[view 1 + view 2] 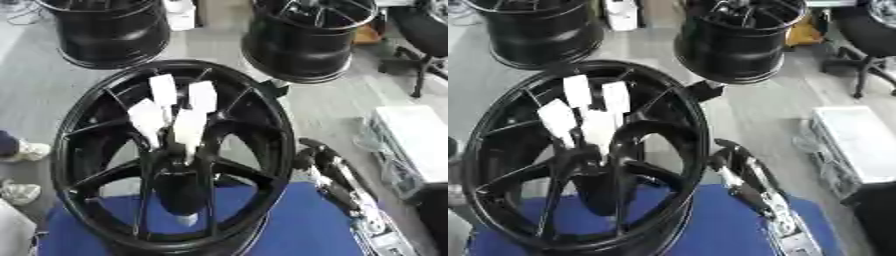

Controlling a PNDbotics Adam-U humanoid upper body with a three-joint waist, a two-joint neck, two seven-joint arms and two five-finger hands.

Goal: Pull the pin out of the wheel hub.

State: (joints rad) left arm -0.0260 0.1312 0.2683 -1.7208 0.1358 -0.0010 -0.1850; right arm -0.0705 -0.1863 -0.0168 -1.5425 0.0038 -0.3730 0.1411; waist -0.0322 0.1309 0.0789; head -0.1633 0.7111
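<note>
I see the black wheel hub (pixel 166 155) standing on the blue mat (pixel 306 225), filling the middle left. My right hand is outside it, to the right; it holds nothing. The white pins in the hub's centre are in plain view.

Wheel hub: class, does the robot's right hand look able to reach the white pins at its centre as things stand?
Probably yes. The right hand sits just outside the wheel hub on its right side, and the white pins stick out of the open face with nothing between.
</note>
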